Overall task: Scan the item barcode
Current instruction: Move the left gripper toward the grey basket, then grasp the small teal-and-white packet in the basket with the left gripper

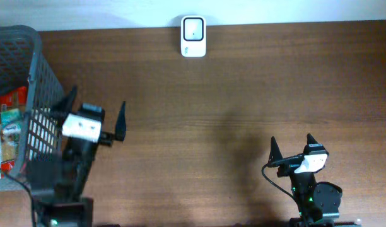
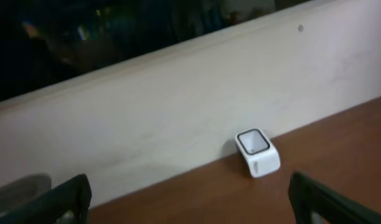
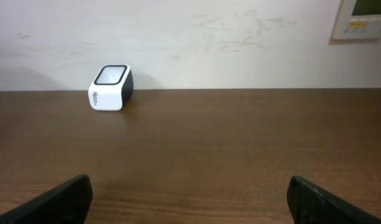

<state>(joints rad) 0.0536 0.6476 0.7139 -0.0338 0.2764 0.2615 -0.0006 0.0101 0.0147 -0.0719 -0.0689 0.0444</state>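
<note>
Both sets of jaws are spread wide and hold nothing: the left gripper [image 1: 95,108] just beside the grey basket [image 1: 38,69], the right gripper [image 1: 292,146] near the front of the wooden table [image 1: 243,94]. Inside the basket lie packaged items [image 1: 12,107]. The white barcode scanner [image 1: 193,36] sits at the table's far edge against the wall [image 3: 209,43], well apart from both

Grey perforated plastic basket [image 1: 41,82] cut off by overhead view's left edge; colourful packets [image 1: 12,99] inside partly hidden, labels illegible. Beige wall panel [image 3: 362,18] cropped at right wrist view's corner.
</note>
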